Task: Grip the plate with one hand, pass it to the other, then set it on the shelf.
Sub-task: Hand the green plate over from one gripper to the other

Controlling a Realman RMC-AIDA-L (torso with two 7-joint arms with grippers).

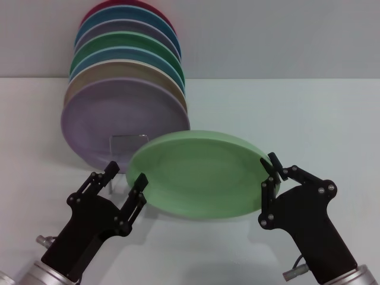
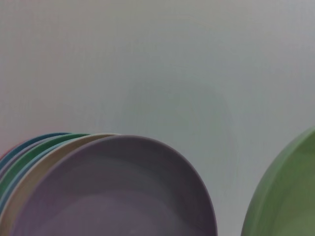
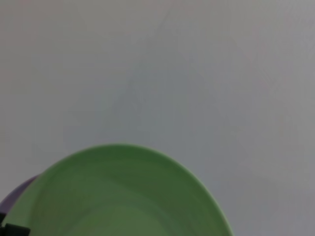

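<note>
— Where's the plate (image 1: pixel 199 173), and how does it lie?

— It's off the counter (image 1: pixel 285 113), just in front of the row of standing plates (image 1: pixel 124 83). It's tilted, its hollow face turned up and toward the robot, and its long axis runs left to right. The right claw (image 1: pixel 272 172) is clamped on its right rim.

— And the left claw (image 1: pixel 126 177)?

— Fingers spread apart, right beside the plate's left edge. I can't tell if one finger touches the rim.

— What's the plate like?

— Round, shallow, matte light mint green, with a smooth raised rim.

— The shelf (image 1: pixel 127 142)?

— Clear acrylic, only a thin bent front showing, below the lilac plate (image 1: pixel 122 122) that stands foremost in the row. Behind that come beige, blue, darker green, lilac, blue and magenta plates, all on edge.

— The surroundings?

— A plain pale counter, smooth and matte, meeting a pale grey wall (image 1: pixel 267 35) behind.
</note>
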